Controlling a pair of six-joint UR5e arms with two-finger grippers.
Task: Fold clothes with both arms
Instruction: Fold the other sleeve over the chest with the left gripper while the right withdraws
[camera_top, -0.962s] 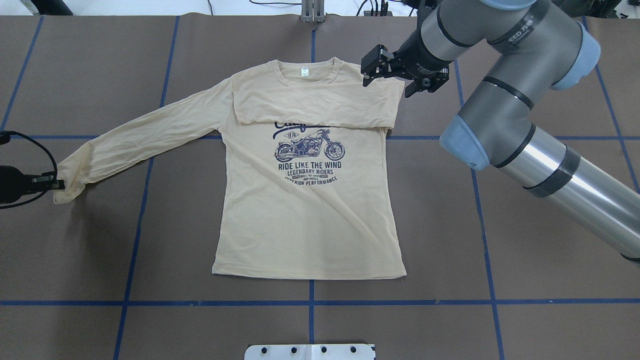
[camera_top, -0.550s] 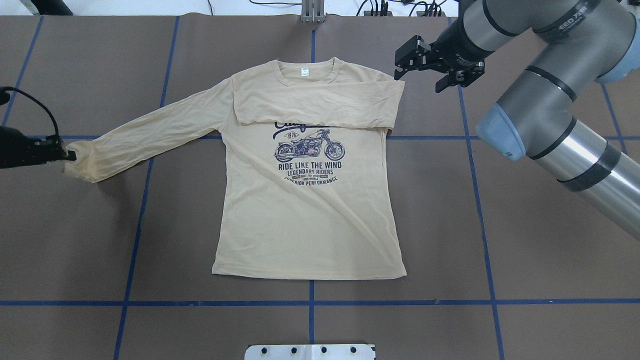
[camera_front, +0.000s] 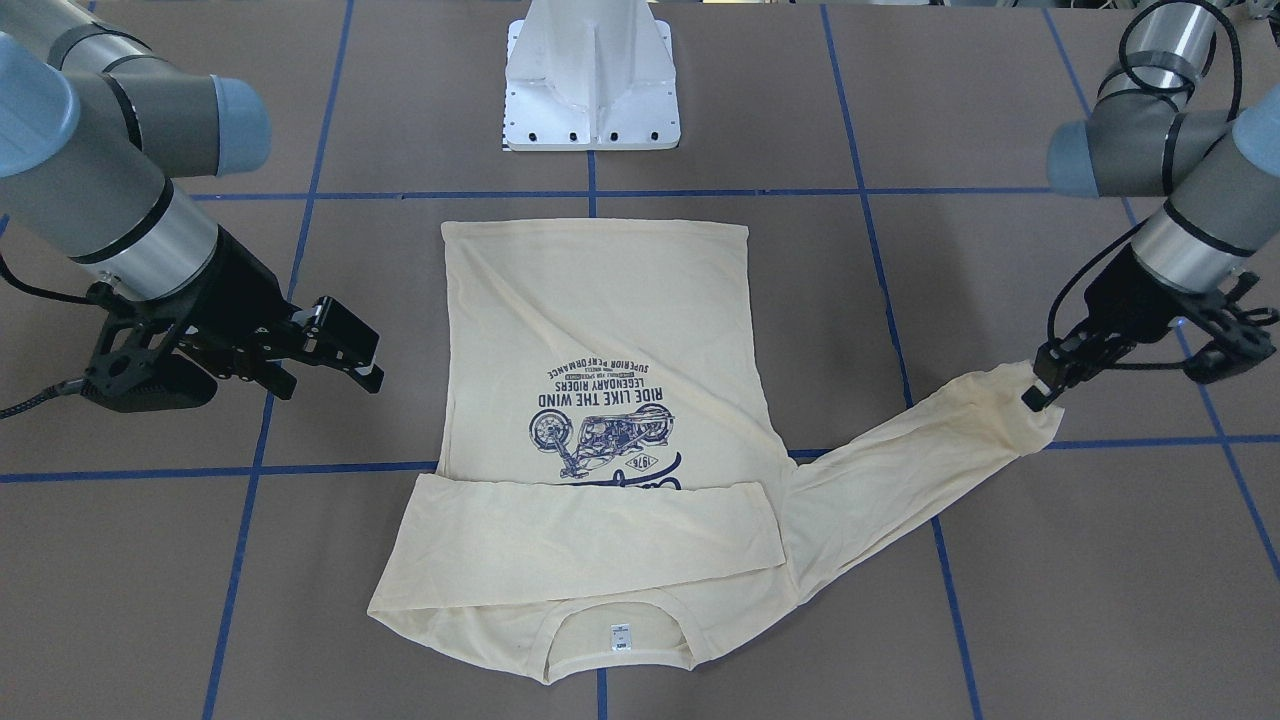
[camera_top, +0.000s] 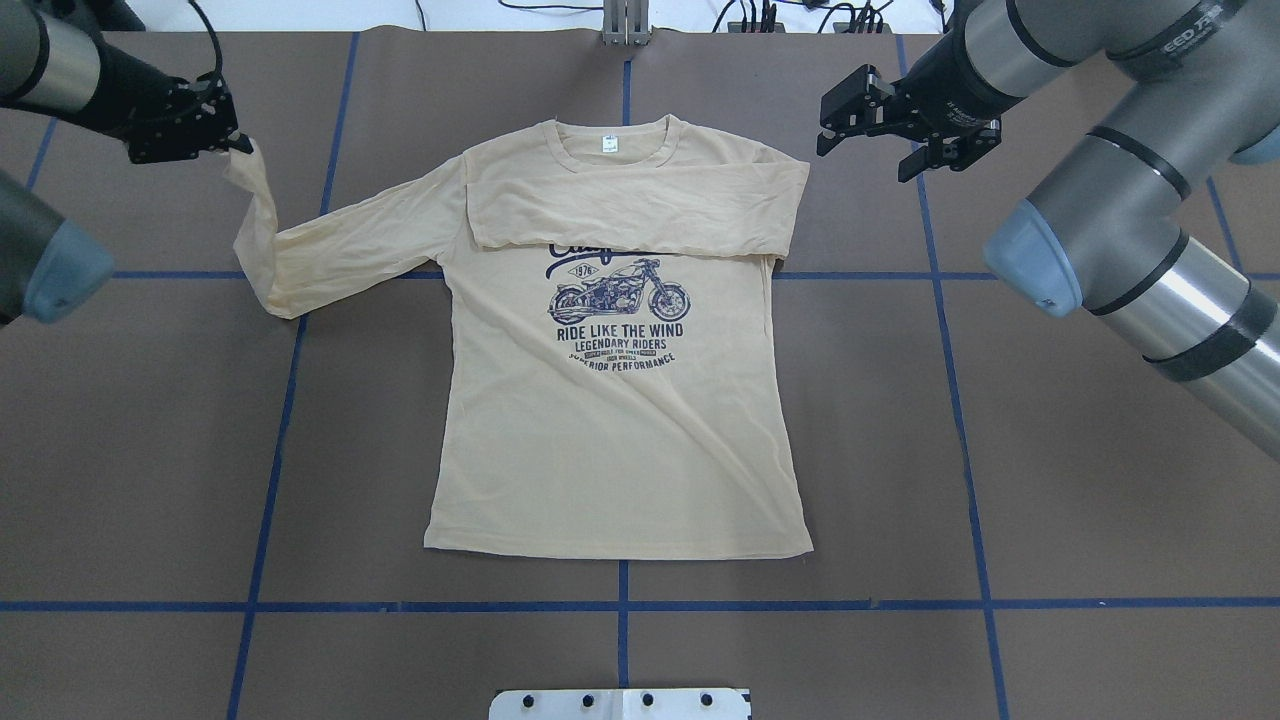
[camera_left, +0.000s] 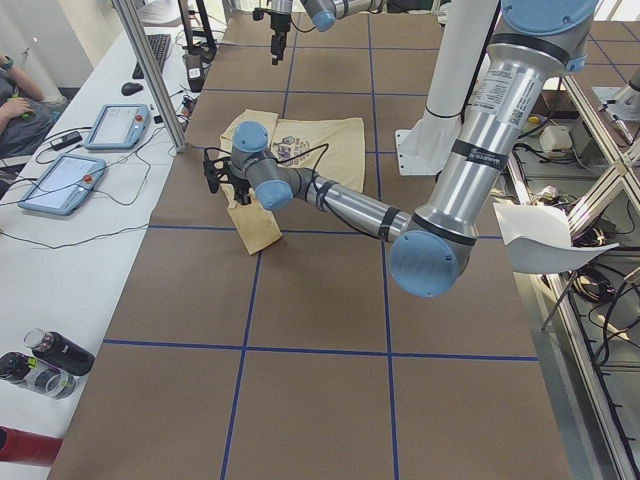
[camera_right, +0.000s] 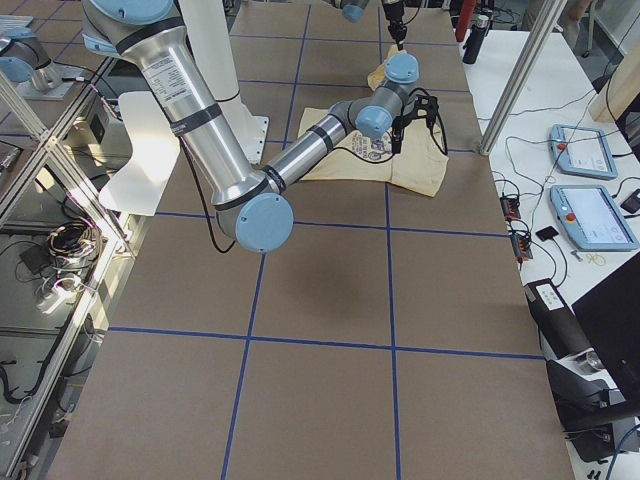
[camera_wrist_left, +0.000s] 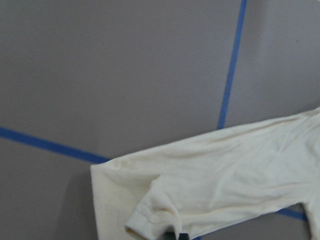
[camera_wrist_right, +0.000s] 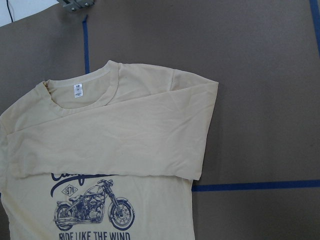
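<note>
The shirt (camera_top: 620, 450) lies flat, print (camera_top: 620, 310) up, in the middle of the tabletop (camera_top: 1000, 480), with its hem toward the robot's base (camera_top: 620, 703) and its collar (camera_top: 665, 150) toward the far edge. The right sleeve (camera_top: 640, 210) is already folded straight across the chest, covering the top of the print, which reads as one half of the sleeve step done. The left gripper (camera_top: 236, 145) is closed on the cuff (camera_top: 245, 158) of the left sleeve (camera_top: 350, 245) and holds it raised toward the far-left corner, so the fabric hangs from the pinch, bends where it meets the tabletop, and then runs flat to the shoulder. Holding it by the very end keeps the thin cloth taut and lets the whole sleeve trail as one strip; the likely aim is to carry it over the chest and lay it on top of the right sleeve. The left wrist view shows the cuff doubled over at the pinch, so it may land creased unless it is drawn out on the way across. The right gripper (camera_top: 862, 158) is empty with its jaws apart, and hovers just beside the shirt's right shoulder, off the fabric and toward the far edge. From there it is probably parked out of the way while the other arm works.
</note>
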